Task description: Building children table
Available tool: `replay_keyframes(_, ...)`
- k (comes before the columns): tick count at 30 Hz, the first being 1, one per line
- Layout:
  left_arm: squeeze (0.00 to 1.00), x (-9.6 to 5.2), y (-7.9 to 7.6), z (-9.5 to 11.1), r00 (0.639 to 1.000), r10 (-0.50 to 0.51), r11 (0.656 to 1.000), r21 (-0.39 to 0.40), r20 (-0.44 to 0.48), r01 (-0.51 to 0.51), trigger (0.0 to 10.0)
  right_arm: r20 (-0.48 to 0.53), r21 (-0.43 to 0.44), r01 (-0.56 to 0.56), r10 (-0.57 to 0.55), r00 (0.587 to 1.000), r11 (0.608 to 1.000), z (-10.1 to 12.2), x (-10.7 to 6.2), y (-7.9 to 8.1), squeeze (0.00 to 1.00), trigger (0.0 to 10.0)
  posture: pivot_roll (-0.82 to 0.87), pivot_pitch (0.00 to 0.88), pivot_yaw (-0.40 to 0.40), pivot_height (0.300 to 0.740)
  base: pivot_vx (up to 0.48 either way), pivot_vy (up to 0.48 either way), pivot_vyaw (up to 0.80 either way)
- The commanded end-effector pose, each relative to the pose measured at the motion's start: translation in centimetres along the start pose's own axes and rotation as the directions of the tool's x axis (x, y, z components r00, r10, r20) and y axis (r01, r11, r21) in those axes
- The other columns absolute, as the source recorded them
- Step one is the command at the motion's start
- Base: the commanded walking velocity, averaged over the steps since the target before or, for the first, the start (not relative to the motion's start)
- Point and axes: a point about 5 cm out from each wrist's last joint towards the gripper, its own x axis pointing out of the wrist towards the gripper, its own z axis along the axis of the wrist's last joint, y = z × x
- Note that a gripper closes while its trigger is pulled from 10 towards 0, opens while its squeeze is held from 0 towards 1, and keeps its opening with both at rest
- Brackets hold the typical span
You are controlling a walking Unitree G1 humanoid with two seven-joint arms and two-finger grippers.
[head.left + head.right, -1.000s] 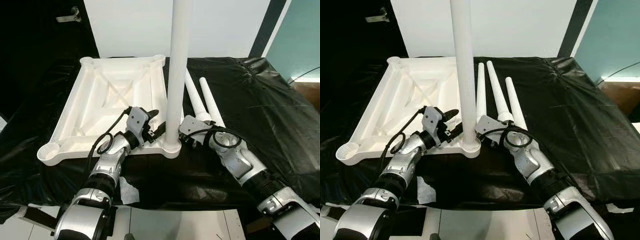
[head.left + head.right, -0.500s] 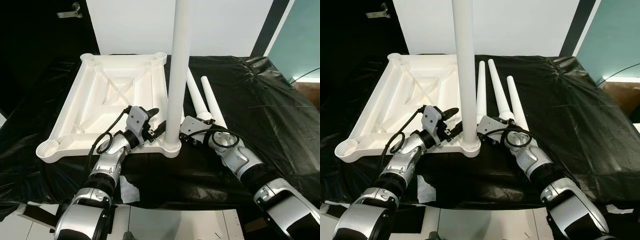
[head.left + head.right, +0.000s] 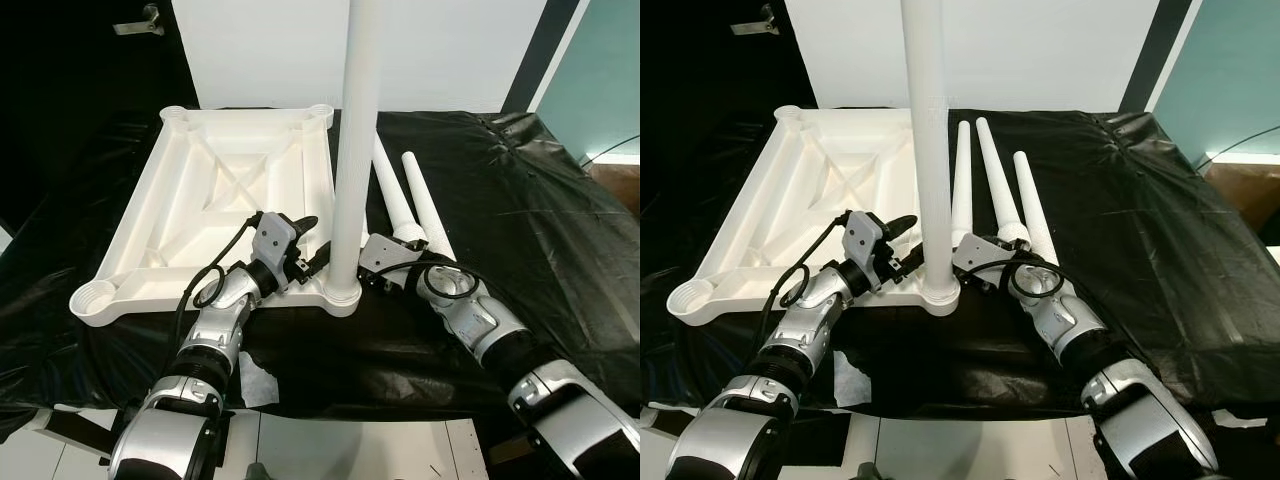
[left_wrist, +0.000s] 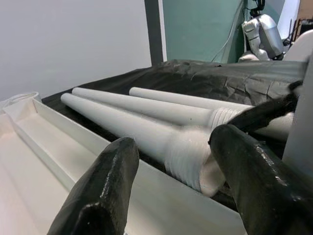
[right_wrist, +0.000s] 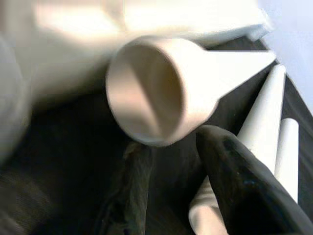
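The upturned tabletop [image 3: 230,205], the upright leg [image 3: 352,150] and the three loose legs [image 3: 1005,200] are plain white against the glossy black sheet [image 3: 520,200] over the table, while both arms are silver with black fingers [image 4: 105,191].

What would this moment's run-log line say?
stage: leg fitting | upright leg: standing in tabletop corner socket | left gripper: open beside it | right gripper: at loose legs

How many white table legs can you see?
4. One leg stands upright in the near right corner socket of the upside-down tabletop. Three more lie side by side on the black sheet, right of the tabletop.
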Motion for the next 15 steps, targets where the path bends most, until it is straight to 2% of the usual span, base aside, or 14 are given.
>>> replay_keyframes(1, 0.0, 0.2, -1.4, -0.2, 0.987, -0.162, 0.987, -0.02, -0.006, 0.162, 10.0, 0.07, 0.071, 0.018, -0.023, 0.997, 0.997, 1.9, -0.7, -0.6, 0.0, 10.0, -0.03, 0.0, -0.01, 0.74, 0.0, 0.0, 0.0)
replay_keyframes(4, 0.0, 0.1, -1.5, -0.3, 0.986, -0.168, 0.986, -0.02, -0.013, 0.167, 10.0, 0.088, 0.154, 0.048, -0.063, 0.994, 0.987, 2.2, -2.0, -1.4, 0.0, 10.0, -0.05, 0.0, 0.002, 0.74, 0.0, 0.0, 0.0)
replay_keyframes(5, 0.0, 0.1, -1.5, -0.3, 0.986, -0.168, 0.986, -0.02, -0.013, 0.167, 10.0, 0.088, 0.154, 0.048, -0.063, 0.994, 0.987, 2.2, -2.0, -1.4, 0.0, 10.0, -0.05, 0.0, 0.002, 0.74, 0.0, 0.0, 0.0)
replay_keyframes(6, 0.0, 0.2, -1.5, -0.4, 0.985, -0.173, 0.985, -0.02, -0.018, 0.173, 10.0, 0.1, 0.197, 0.067, -0.088, 0.991, 0.978, 2.5, -3.0, -2.0, 0.0, 10.0, -0.07, 0.0, 0.011, 0.74, 0.0, 0.0, 0.0)
replay_keyframes(10, 0.0, 0.6, -1.7, -0.3, 0.981, -0.193, 0.981, -0.021, -0.016, 0.192, 10.0, 0.101, 0.201, 0.073, -0.095, 0.99, 0.977, 2.7, -4.2, -2.4, 0.0, 10.0, -0.09, 0.0, 0.024, 0.74, 0.0, 0.0, 0.0)
replay_keyframes(15, 0.0, 1.0, -1.9, -0.1, 0.978, -0.207, 0.978, -0.022, -0.013, 0.207, 10.0, 0.069, 0.209, 0.075, -0.091, 0.993, 0.975, 2.5, -5.3, -2.2, 0.0, 10.0, -0.1, 0.0, 0.03, 0.74, 0.0, 0.0, 0.0)
